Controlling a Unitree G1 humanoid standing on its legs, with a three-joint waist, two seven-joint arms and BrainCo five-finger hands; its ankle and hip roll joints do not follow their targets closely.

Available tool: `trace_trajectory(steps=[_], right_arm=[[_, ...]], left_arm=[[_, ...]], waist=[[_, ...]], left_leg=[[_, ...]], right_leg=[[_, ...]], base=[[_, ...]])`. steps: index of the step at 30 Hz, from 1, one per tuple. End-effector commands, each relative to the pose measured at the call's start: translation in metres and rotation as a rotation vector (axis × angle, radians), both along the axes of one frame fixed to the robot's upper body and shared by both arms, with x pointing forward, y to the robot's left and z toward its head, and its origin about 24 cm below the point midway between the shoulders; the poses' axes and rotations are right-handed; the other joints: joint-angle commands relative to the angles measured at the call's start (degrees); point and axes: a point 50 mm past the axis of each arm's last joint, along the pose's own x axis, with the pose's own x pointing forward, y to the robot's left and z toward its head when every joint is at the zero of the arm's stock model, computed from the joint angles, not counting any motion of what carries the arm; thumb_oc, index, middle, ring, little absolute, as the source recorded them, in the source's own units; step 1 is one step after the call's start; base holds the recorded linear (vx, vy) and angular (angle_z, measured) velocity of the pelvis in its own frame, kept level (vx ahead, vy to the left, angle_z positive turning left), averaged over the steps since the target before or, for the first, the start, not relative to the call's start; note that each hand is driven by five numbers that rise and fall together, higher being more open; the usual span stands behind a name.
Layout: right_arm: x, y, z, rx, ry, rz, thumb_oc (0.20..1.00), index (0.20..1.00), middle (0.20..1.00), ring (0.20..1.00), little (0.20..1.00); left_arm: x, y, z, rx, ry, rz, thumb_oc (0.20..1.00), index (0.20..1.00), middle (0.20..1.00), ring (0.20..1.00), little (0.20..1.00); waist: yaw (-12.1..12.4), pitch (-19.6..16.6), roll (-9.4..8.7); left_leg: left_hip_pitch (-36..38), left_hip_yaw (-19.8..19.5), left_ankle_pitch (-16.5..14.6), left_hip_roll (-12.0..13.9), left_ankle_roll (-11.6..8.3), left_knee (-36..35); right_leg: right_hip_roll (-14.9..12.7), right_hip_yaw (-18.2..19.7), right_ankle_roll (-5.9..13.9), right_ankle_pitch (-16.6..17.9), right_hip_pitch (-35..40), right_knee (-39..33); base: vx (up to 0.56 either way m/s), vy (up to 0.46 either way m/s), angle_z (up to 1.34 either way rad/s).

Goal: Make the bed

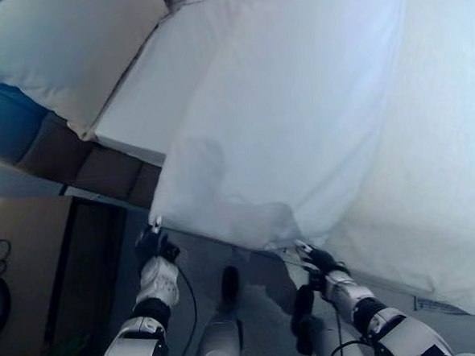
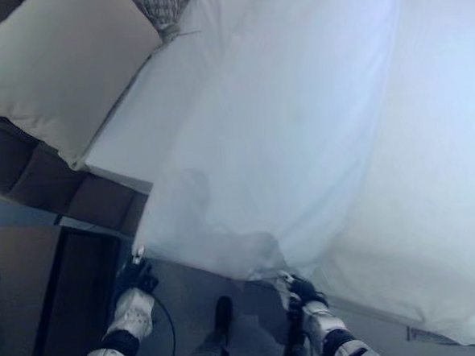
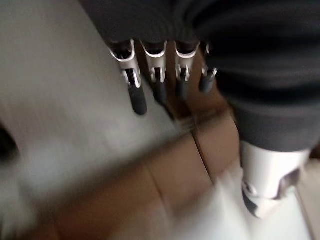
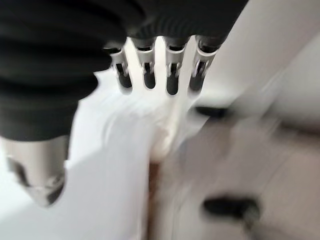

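Observation:
A white duvet (image 1: 314, 117) lies over the bed, and its near edge hangs down toward the floor. A white pillow (image 1: 60, 52) rests at the head end, far left, beside a bare strip of white sheet (image 1: 156, 94). My left hand (image 1: 155, 246) hangs just below the duvet's near left corner; its fingers (image 3: 137, 97) are relaxed and hold nothing, with floor and the brown bed frame past them. My right hand (image 1: 317, 260) is at the duvet's lower edge, its fingers (image 4: 172, 70) spread open at a bunched ridge of white cloth (image 4: 125, 150).
The brown padded bed frame (image 1: 83, 159) runs under the pillow. A wooden nightstand (image 1: 25, 264) stands at the left with a dark gap beside it. Grey floor (image 1: 251, 274) lies between my arms.

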Motion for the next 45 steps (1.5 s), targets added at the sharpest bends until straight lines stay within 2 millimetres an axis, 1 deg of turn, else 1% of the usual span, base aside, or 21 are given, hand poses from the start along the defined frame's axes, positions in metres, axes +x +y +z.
trace_trajectory(steps=[1, 4, 5, 6, 8, 12, 14, 17, 20, 24, 29, 30, 31, 33, 34, 35, 37, 40, 41, 42, 45], right_arm=[[-0.018, -0.003, -0.008, -0.045, 0.075, 0.021, 1.000, 1.000, 1.000, 1.000, 1.000], [-0.064, -0.058, -0.011, -0.127, 0.192, -0.168, 1.000, 1.000, 1.000, 1.000, 1.000], [-0.064, -0.058, -0.011, -0.127, 0.191, -0.168, 1.000, 1.000, 1.000, 1.000, 1.000], [-0.078, -0.075, -0.010, -0.131, 0.195, -0.274, 1.000, 1.000, 1.000, 1.000, 1.000], [-0.086, -0.090, -0.005, -0.135, 0.166, -0.387, 1.000, 1.000, 1.000, 1.000, 1.000], [-0.074, -0.107, 0.008, -0.197, 0.093, -0.395, 1.000, 1.000, 1.000, 1.000, 1.000], [-0.033, -0.121, 0.039, -0.293, -0.111, -0.286, 1.000, 1.000, 1.000, 1.000, 1.000], [0.010, -0.125, 0.081, -0.361, -0.349, -0.170, 1.000, 1.000, 1.000, 1.000, 1.000], [0.047, -0.113, 0.117, -0.369, -0.551, -0.089, 1.000, 1.000, 1.000, 1.000, 1.000], [0.095, -0.086, 0.175, -0.412, -0.786, 0.102, 1.000, 1.000, 1.000, 1.000, 1.000], [0.135, -0.021, 0.254, -0.356, -1.139, 0.329, 1.000, 1.000, 1.000, 1.000, 1.000], [0.135, -0.021, 0.254, -0.357, -1.139, 0.329, 1.000, 1.000, 1.000, 1.000, 1.000], [0.141, -0.001, 0.277, -0.317, -1.239, 0.402, 1.000, 1.000, 1.000, 1.000, 1.000], [0.144, 0.008, 0.288, -0.313, -1.275, 0.443, 1.000, 1.000, 1.000, 1.000, 1.000], [0.147, 0.031, 0.311, -0.248, -1.376, 0.502, 1.000, 1.000, 1.000, 1.000, 1.000], [0.147, 0.031, 0.311, -0.248, -1.377, 0.502, 1.000, 1.000, 1.000, 1.000, 1.000], [0.149, 0.061, 0.348, -0.075, -1.528, 0.557, 1.000, 1.000, 1.000, 1.000, 1.000], [0.152, 0.087, 0.364, 0.074, -1.587, 0.590, 1.000, 1.000, 1.000, 1.000, 1.000], [0.149, 0.114, 0.383, 0.289, -1.652, 0.634, 1.000, 1.000, 1.000, 1.000, 1.000], [0.150, 0.114, 0.383, 0.290, -1.653, 0.634, 1.000, 1.000, 1.000, 1.000, 1.000], [0.149, 0.155, 0.414, 0.589, -1.716, 0.664, 1.000, 1.000, 1.000, 1.000, 1.000]], left_arm=[[-0.026, 0.011, -0.013, 0.064, 0.146, -0.047, 1.000, 1.000, 1.000, 1.000, 1.000], [-0.093, 0.023, -0.040, 0.044, 0.421, -0.060, 1.000, 1.000, 1.000, 1.000, 1.000], [-0.093, 0.023, -0.040, 0.044, 0.421, -0.061, 1.000, 1.000, 1.000, 1.000, 1.000], [-0.117, 0.026, -0.047, 0.023, 0.492, -0.049, 1.000, 1.000, 1.000, 1.000, 1.000], [-0.135, 0.029, -0.050, 0.007, 0.533, -0.016, 1.000, 1.000, 1.000, 1.000, 1.000], [-0.128, 0.030, -0.047, 0.028, 0.468, 0.008, 1.000, 1.000, 1.000, 1.000, 1.000], [-0.074, 0.035, -0.020, 0.146, 0.189, -0.079, 1.000, 1.000, 1.000, 1.000, 1.000], [-0.027, 0.039, 0.020, 0.243, -0.073, -0.204, 1.000, 1.000, 1.000, 1.000, 1.000], [0.009, 0.037, 0.058, 0.278, -0.286, -0.276, 1.000, 1.000, 1.000, 1.000, 1.000], [0.054, 0.026, 0.132, 0.367, -0.614, -0.400, 1.000, 1.000, 1.000, 1.000, 1.000], [0.088, 0.004, 0.213, 0.433, -0.933, -0.536, 1.000, 1.000, 1.000, 1.000, 1.000], [0.088, 0.004, 0.213, 0.433, -0.934, -0.536, 1.000, 1.000, 1.000, 1.000, 1.000], [0.096, -0.005, 0.245, 0.474, -1.033, -0.597, 1.000, 1.000, 1.000, 1.000, 1.000], [0.099, -0.006, 0.256, 0.493, -1.057, -0.619, 1.000, 1.000, 1.000, 1.000, 1.000], [0.104, -0.019, 0.277, 0.473, -1.146, -0.667, 1.000, 1.000, 1.000, 1.000, 1.000], [0.104, -0.019, 0.278, 0.473, -1.147, -0.667, 1.000, 1.000, 1.000, 1.000, 1.000], [0.115, -0.033, 0.314, 0.425, -1.270, -0.741, 1.000, 1.000, 1.000, 1.000, 1.000], [0.123, -0.045, 0.333, 0.390, -1.326, -0.781, 1.000, 1.000, 1.000, 1.000, 1.000], [0.127, -0.060, 0.351, 0.339, -1.393, -0.836, 1.000, 1.000, 1.000, 1.000, 1.000], [0.127, -0.060, 0.351, 0.340, -1.394, -0.836, 1.000, 1.000, 1.000, 1.000, 1.000], [0.140, -0.094, 0.377, 0.217, -1.468, -0.938, 1.000, 1.000, 1.000, 1.000, 1.000]], waist=[[0.18, -2.38, -0.91], [-1.86, -4.28, 0.80], [-1.84, -4.33, 0.85], [-2.72, -5.06, 1.59], [-3.58, -5.99, 2.20], [-4.02, -6.30, 2.82], [-3.94, -4.58, 2.43], [-3.11, -3.29, 1.98], [-2.47, -3.78, 0.97], [-0.50, -3.93, 1.68], [1.06, -3.99, 0.56], [1.13, -4.07, 0.69], [1.63, -3.70, -0.70], [1.68, -3.58, -1.19], [1.58, -2.77, -1.65], [1.69, -2.88, -1.55], [0.77, -1.17, -1.62], [1.41, -0.75, -1.42], [2.00, -0.13, -1.87], [2.03, -0.07, -1.88], [1.27, 2.29, -2.72]], left_leg=[[-0.59, 0.78, -0.93, -4.36, 1.07, -1.82], [3.06, 0.80, -1.63, -3.43, 0.87, -1.82], [2.90, 0.80, -1.48, -3.42, 0.88, -1.82], [4.45, 0.88, -1.60, -2.91, 0.72, -1.82], [5.60, 1.02, -1.51, -2.16, 0.29, -1.82], [6.03, 1.48, -2.32, -1.64, 0.10, 1.20], [2.68, 2.14, -4.41, -3.26, -0.82, 12.89], [-2.72, -0.07, -2.84, -4.53, -1.33, 21.95], [-8.65, 0.04, -3.30, -3.92, -0.49, 19.47], [-11.86, -2.65, 4.09, -1.89, -1.69, 8.18], [-12.77, -2.82, 5.80, -1.14, -1.26, 6.60], [-12.98, -2.85, 5.92, -0.97, -1.27, 6.60], [-14.25, -1.48, 3.97, -1.98, -0.26, 9.95], [-14.50, -0.71, 3.03, -2.24, 0.48, 11.15], [-14.52, 0.20, 1.35, -2.80, 2.07, 12.43], [-14.73, 0.23, 1.53, -2.64, 2.07, 12.35], [-15.62, 1.22, 0.42, -3.49, 2.84, 13.54], [-15.76, 2.00, 0.01, -3.46, 2.90, 12.55], [-16.29, 2.85, -0.68, -3.49, 2.57, 11.95], [-16.28, 2.84, -0.73, -3.45, 2.56, 11.99], [-16.38, 3.23, -2.18, -5.12, 2.72, 11.82]], right_leg=[[-0.58, 1.13, 2.24, -3.07, -2.83, 5.24], [0.00, 2.04, 1.47, -6.53, -0.96, 8.19], [0.02, 2.03, 1.45, -6.31, -1.06, 8.08], [0.45, 2.68, 0.99, -7.60, -0.45, 9.31], [1.11, 3.33, 0.43, -9.10, 0.11, 10.64], [1.70, 4.10, -0.15, -9.94, 0.61, 11.77], [1.34, 4.52, -0.81, -10.27, 2.10, 12.15], [0.98, 4.92, -1.65, -10.63, 2.76, 13.04], [0.80, 5.62, -1.28, -11.11, 3.59, 12.76], [2.90, 7.14, -1.05, -13.29, 6.03, 12.09], [2.23, 9.92, 0.42, -15.42, 7.96, 11.74], [2.40, 9.96, 0.41, -15.22, 7.76, 11.68], [0.18, 10.01, 1.77, -14.70, 6.37, 13.46], [-0.75, 10.14, 2.38, -13.72, 5.33, 15.41], [-2.21, 10.95, 3.17, -10.38, 1.56, 21.39], [-2.06, 11.04, 3.15, -10.19, 1.27, 21.39], [-2.85, 10.18, 3.17, -6.83, -2.71, 26.48], [-3.59, 7.86, 2.12, -7.31, -3.28, 23.51], [-3.47, 5.93, 2.05, -8.18, -4.56, 16.36], [-3.42, 5.90, 2.04, -8.09, -4.44, 16.16], [-0.05, 7.19, 3.35, -1.88, -11.46, 5.56]], base=[[0.06, -0.030, -0.32], [0.10, -0.103, -0.03], [0.07, -0.125, -0.09], [0.07, -0.132, -0.12], [0.07, -0.167, -0.09], [0.02, -0.173, -0.18], [-0.02, -0.221, -0.21], [0.01, -0.137, 0.05], [0.13, -0.058, -0.26], [0.24, 0.050, -0.44], [0.22, 0.181, -0.25], [0.18, 0.302, -0.92], [0.11, 0.200, -0.65], [0.20, 0.307, -0.26], [0.21, 0.318, -0.07], [0.19, 0.379, -0.07], [0.14, 0.269, 0.03], [0.08, 0.156, 0.16], [0.05, 0.071, 0.01], [0.12, 0.113, -0.20], [0.13, 0.054, -0.36]])
